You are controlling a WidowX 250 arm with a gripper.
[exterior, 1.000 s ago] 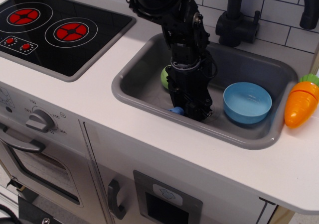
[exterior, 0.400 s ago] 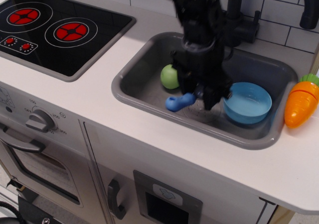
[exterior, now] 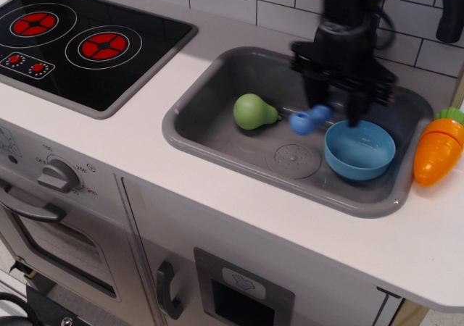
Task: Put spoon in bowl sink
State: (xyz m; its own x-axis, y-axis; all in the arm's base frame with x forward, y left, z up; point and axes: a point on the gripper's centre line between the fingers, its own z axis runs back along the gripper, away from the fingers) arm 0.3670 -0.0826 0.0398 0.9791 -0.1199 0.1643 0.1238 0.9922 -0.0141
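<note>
Here the gripper [exterior: 335, 112] hangs over the sink [exterior: 217, 141], toward the tabletop's [exterior: 145, 141] back edge and right of its middle, with its dark fingers [exterior: 354, 109] pointing down just above the back rim of the bowl [exterior: 359, 150]. The fingers are clenched on the spoon [exterior: 308, 118]: only the light-blue handle with its knobbed end shows, sticking out to the left of the gripper and lifted clear of the sink floor, while the spoon's head is hidden between the fingers. The handle's knob sits in the air between the green pear [exterior: 253, 112] and the bowl, just beside the bowl's left rim but not over its hollow. The bowl rests on the sink floor at the right end of the basin, upright and with nothing showing inside it. The green pear lies on its side at the left part of the sink floor, its narrow end pointing right toward the spoon's handle, apart from it. The round dotted drain mark [exterior: 293, 159] lies in the floor between pear and bowl, nearer the front wall. A toy carrot [exterior: 438, 148] lies on the tabletop just beside the sink's right rim, near the right edge. The black stove panel [exterior: 80, 43] with red rings fills the tabletop's back-left corner, and a dark faucet [exterior: 449, 11] rises behind the sink at the back edge.
</note>
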